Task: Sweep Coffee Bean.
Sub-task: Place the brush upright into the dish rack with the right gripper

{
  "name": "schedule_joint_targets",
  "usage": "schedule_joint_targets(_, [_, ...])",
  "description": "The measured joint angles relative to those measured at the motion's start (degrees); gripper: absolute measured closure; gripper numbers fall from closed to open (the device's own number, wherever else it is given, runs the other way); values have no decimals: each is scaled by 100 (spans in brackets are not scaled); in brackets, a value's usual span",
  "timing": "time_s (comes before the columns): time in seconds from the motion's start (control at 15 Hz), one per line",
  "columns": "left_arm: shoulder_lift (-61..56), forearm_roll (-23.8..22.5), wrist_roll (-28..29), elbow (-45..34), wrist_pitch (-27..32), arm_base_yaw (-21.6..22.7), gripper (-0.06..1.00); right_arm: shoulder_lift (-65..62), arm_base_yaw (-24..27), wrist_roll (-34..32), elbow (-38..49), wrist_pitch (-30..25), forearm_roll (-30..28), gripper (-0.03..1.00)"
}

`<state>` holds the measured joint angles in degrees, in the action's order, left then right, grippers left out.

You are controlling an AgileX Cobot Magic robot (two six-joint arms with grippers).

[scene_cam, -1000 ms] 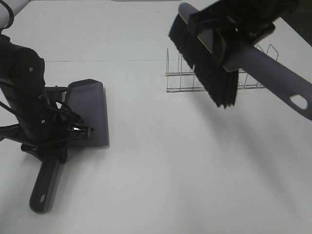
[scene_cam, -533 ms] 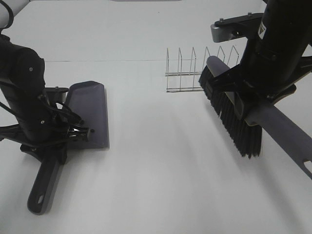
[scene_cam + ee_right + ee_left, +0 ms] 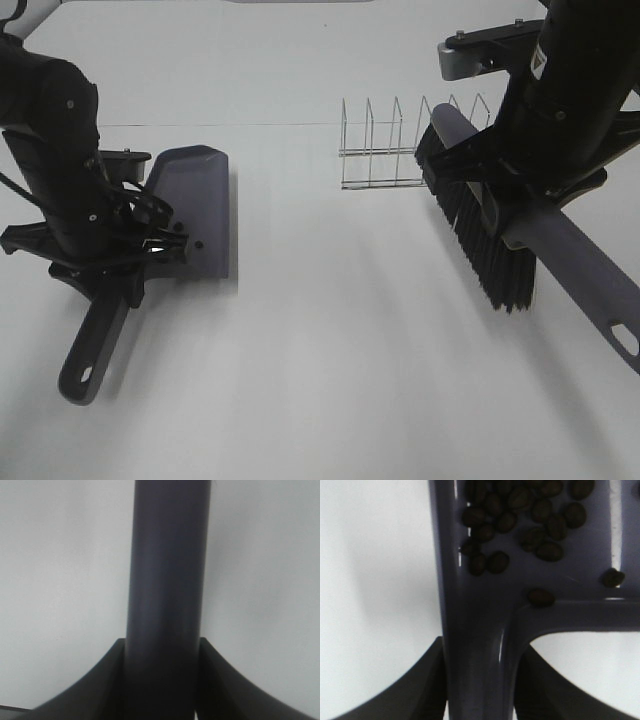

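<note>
On inspection, the dustpan (image 3: 195, 205) is a uniform glossy slate blue-grey. The coffee bean (image 3: 520, 515) cluster is dark brown to black. The brush (image 3: 570, 255) has a handle of the same slate blue-grey, with black bristles (image 3: 478, 250). The wire rack (image 3: 385, 150) is bare silver metal. The table (image 3: 330, 380) is plain white. The left gripper (image 3: 481, 690), right gripper (image 3: 162, 680), left arm (image 3: 50, 130) and right arm (image 3: 580, 90) are black; the bracket (image 3: 470, 55) is silver-grey.

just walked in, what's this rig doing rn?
Sweeping job, apparently near its end. The left gripper is shut on the handle of the dustpan, and the left wrist view shows the coffee beans lying inside the pan. The right gripper grips the brush by its handle, bristles down beside the wire rack, apart from the dustpan. No loose beans show on the table.
</note>
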<state>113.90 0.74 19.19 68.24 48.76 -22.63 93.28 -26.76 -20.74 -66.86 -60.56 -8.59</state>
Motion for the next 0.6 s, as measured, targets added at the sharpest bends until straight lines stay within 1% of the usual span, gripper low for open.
schedule_joint_targets(0.13, [0, 0, -11, 160, 40, 0, 61, 63, 40, -120, 0, 17, 11, 68])
schedule_joint_targets(0.2, [0, -6, -17, 206, 109, 0, 61, 189, 143, -229, 0, 17, 11, 68])
schedule_joint_targets(0.27, [0, -6, -74, 212, 172, 0, 61, 361, 309, -275, -11, 17, 11, 68])
schedule_joint_targets(0.33, [0, -34, -143, 212, 304, 0, 61, 682, 625, -258, -178, 17, -11, 68])
schedule_joint_targets(0.6, [0, -74, -160, 212, 321, 0, 61, 1163, 665, -92, -762, 17, -57, 68])
